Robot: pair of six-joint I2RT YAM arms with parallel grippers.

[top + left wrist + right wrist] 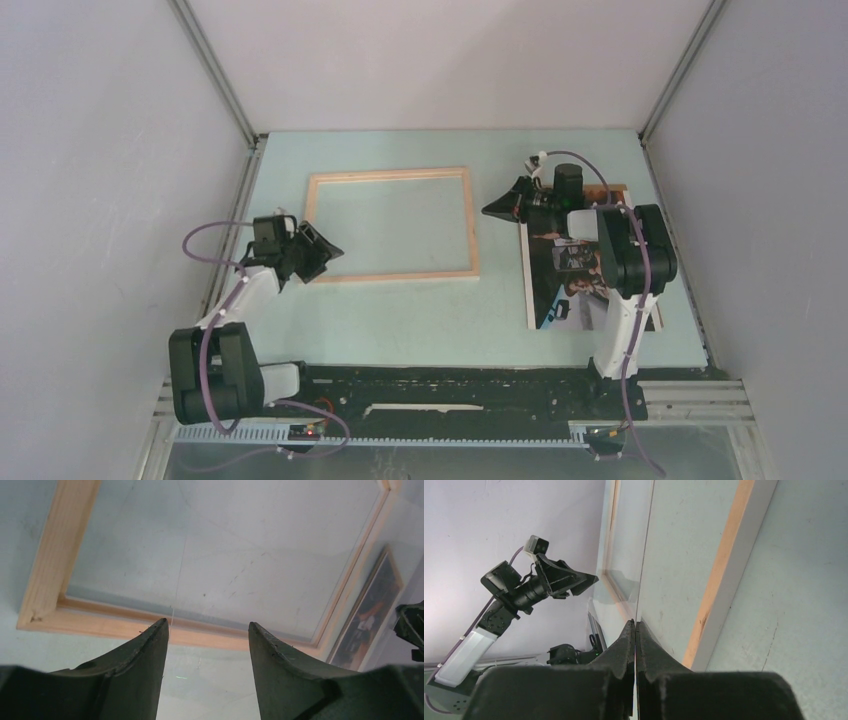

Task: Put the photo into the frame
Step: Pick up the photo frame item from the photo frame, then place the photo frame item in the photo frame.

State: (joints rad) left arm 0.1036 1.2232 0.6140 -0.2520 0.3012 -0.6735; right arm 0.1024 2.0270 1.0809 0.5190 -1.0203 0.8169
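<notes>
Overhead, the frame (392, 275) lies wood-face up on the bench (420, 320), with the photo (552, 295) well apart at its 3 o'clock beneath the right arm and the left end effector (332, 252) at the frame's 8 o'clock corner. Left wrist: fingers (150, 645) spread by the frame's rail, photo at 3 o'clock. Right wrist: right end effector (636, 622) pressed together.

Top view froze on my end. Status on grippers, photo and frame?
Left gripper open, by near left corner of frame. Right gripper shut, photo flat beneath its arm, right of frame, not in yet. Nothing lies between them.
</notes>
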